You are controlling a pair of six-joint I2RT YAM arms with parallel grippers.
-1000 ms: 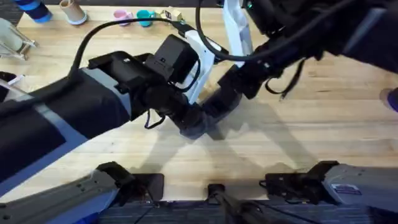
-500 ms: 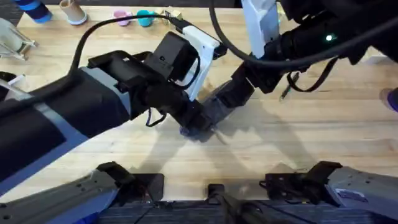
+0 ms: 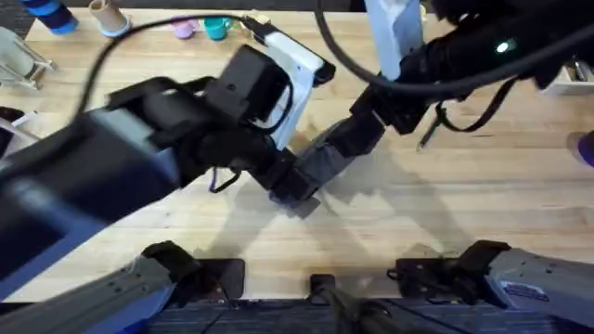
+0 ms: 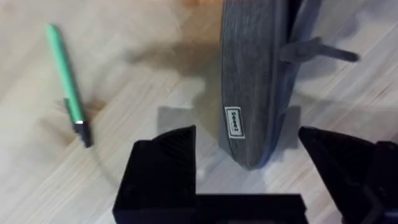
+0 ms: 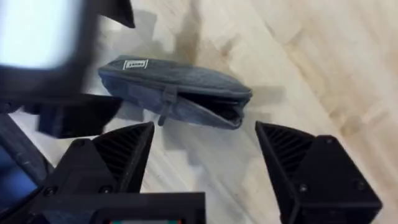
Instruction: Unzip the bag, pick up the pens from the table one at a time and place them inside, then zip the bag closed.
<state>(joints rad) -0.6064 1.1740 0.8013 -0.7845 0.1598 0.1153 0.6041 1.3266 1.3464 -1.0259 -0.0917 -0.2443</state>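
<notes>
— Where is the pencil pouch?

— Lying flat on the wooden worktop, near the middle of the overhead view, just toward six o'clock from centre, under the two arms that meet there. In the right wrist view its zipper is parted at one end, where the mouth gapes, and the small pull hangs partway along its length. A little label sits near the opposite end.

— And the left gripper?

— Its two black fingers are spread wide, one on each side of the pouch's labelled end, touching nothing that I can see. It hovers just above that end.

— The right gripper?

— Also spread apart, hanging over the pouch near its gaping end, with nothing between the fingers and no contact visible.

— Any pens?

— A bright green pen with a dark tip lies on the bare wood beside the pouch, well apart from it, in the left wrist view.

— Anything else around?

— At the far edge, toward eleven and twelve o'clock overhead, stand small cups and a blue object.
</notes>
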